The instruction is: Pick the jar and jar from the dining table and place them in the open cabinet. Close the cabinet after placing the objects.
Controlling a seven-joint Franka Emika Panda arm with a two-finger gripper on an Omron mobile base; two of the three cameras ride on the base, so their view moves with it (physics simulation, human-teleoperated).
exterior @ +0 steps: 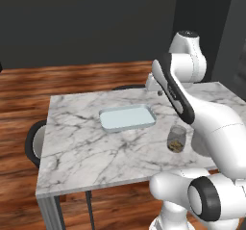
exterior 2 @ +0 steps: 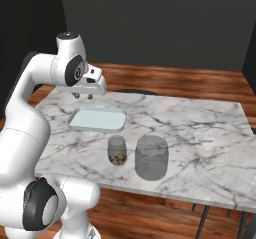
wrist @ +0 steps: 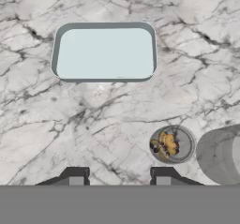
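On the white marble dining table (exterior: 77,147) (exterior 2: 200,133) (wrist: 37,124) stand two jars. The small glass jar (exterior: 176,139) (exterior 2: 117,150) (wrist: 171,145) holds yellow-brown contents. Right beside it is the larger grey translucent jar (exterior 2: 151,157) (wrist: 220,155), which the arm partly hides in the left base view. My gripper (exterior: 159,92) (exterior 2: 83,97) (wrist: 119,177) hangs open and empty above the table, well apart from both jars. The cabinet is out of view.
A shallow pale-blue tray (exterior: 127,117) (exterior 2: 97,119) (wrist: 104,52) lies empty mid-table. A dark chair (exterior: 33,142) stands at the table's left end, another (exterior 2: 135,91) at its far side. Wooden floor surrounds the table.
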